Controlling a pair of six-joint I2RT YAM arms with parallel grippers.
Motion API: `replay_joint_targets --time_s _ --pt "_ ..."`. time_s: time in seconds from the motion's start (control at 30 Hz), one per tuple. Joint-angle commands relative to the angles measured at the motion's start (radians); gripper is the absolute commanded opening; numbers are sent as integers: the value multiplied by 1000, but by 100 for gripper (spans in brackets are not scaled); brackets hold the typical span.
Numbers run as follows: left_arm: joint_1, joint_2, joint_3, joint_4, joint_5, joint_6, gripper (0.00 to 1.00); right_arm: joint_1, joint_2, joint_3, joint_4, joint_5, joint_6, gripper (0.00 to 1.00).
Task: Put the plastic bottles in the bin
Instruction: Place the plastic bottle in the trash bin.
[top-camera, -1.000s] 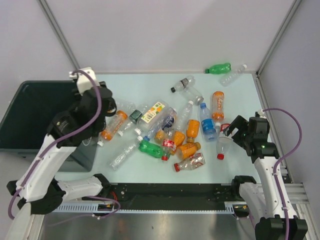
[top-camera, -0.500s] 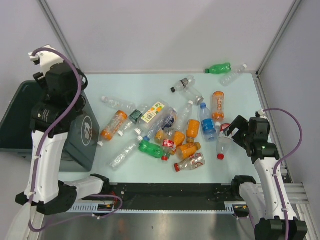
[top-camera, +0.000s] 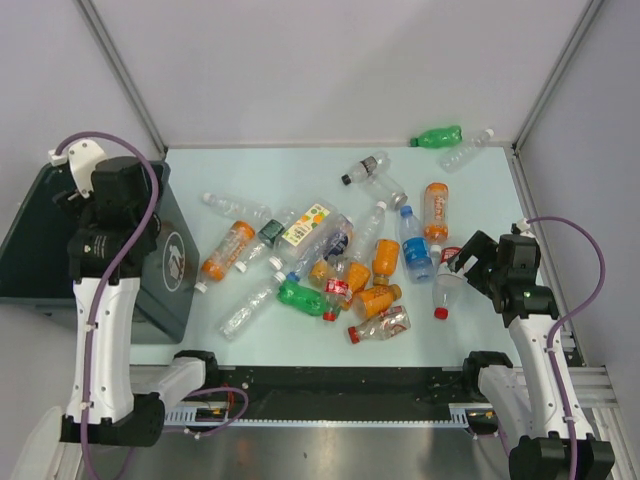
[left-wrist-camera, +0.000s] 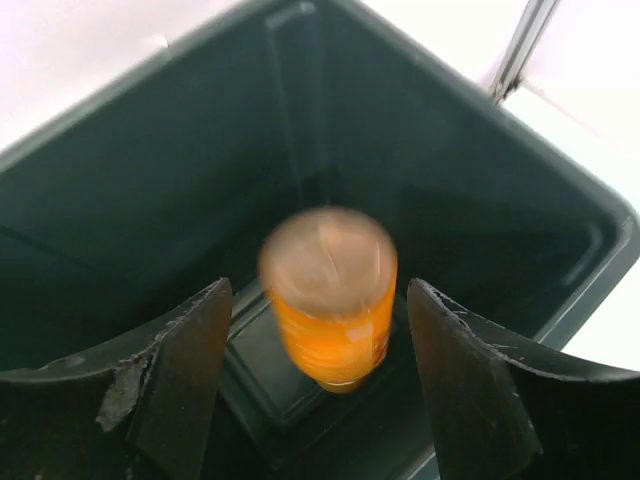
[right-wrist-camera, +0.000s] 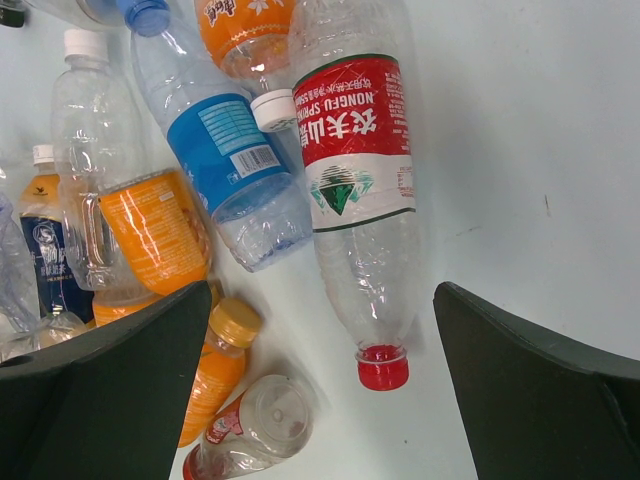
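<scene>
My left gripper hangs over the dark bin, open. An orange bottle shows blurred between the spread fingers, touching neither, with the bin floor below. In the top view the left wrist is above the bin. My right gripper is open above a clear bottle with a red cap and a red label, seen in the top view at the right of the pile. Several bottles lie mid-table.
A blue-label bottle and orange bottles lie left of the red-cap one. A green bottle and a clear one lie at the far right corner. The bin's emblem side faces the table.
My left arm has swung left from the bottle pile to above the bin. The orange bottle now shows loose between the open fingers. The right arm has not moved.
</scene>
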Motion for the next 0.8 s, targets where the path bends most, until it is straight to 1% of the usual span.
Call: replay_joint_targets --time_s 0.0,0.07,0.1,0.2,0.3,0.43,0.47,0.57,0.63,0.67,0.77 --pt "26 -47 -61 19 65 -36 79 -5 1 7 10 -4 -14 100" --pt "29 -53 -71 22 74 -35 83 -5 -2 5 10 -6 -12 100" --pt "29 -61 -72 22 78 -34 87 -5 -2 7 9 -6 -12 99" --pt "29 -72 -54 22 105 -27 92 -5 -2 7 9 -3 -8 100" --pt "29 -79 -32 24 165 -7 96 -5 -4 5 7 2 -1 100" --pt "29 -79 -3 5 249 19 97 -5 -10 7 6 10 11 100" --pt "29 -79 3 2 306 33 97 -5 -13 5 4 7 14 100" --pt "29 -87 23 -10 407 51 97 -5 -22 5 2 13 34 100" --pt "27 -96 29 -10 449 51 98 -5 -22 7 -2 20 46 100" --pt "29 -105 32 -12 488 53 99 -5 -22 7 -2 17 46 100" --pt "29 -106 54 -27 556 54 100 -5 -30 5 -1 -21 32 100"
